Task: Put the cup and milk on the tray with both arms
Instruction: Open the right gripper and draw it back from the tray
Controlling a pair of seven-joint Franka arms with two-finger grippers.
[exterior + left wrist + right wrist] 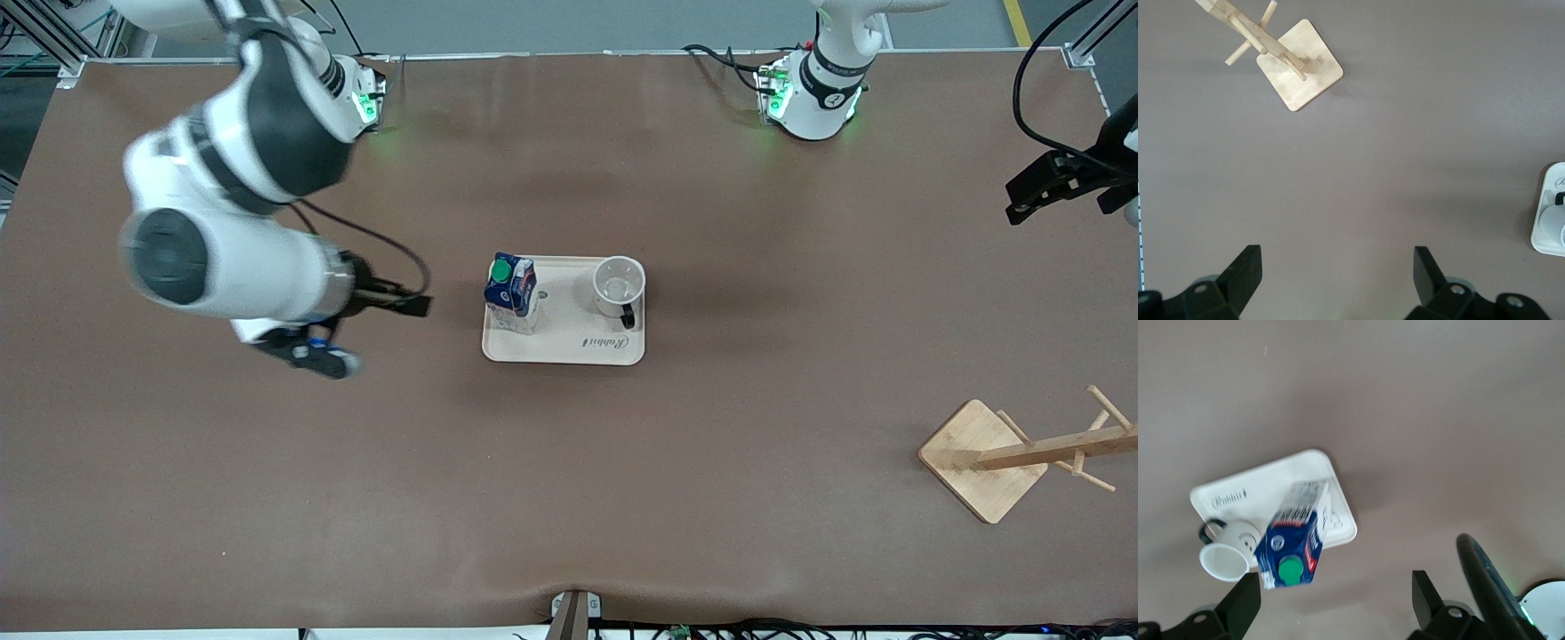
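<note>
We see the milk [513, 293] and the cup [619, 286] both standing upright on the tray [569, 351] at mid-table, the milk toward the right arm's end, the cup toward the left arm's end. Our right gripper [1331, 600] hangs over bare table beside the tray, fingers wide and holding nothing. Our left gripper [1335, 277] is up over the table's left-arm end, fingers wide and empty too, with the wooden rack [1022, 453] below.
</note>
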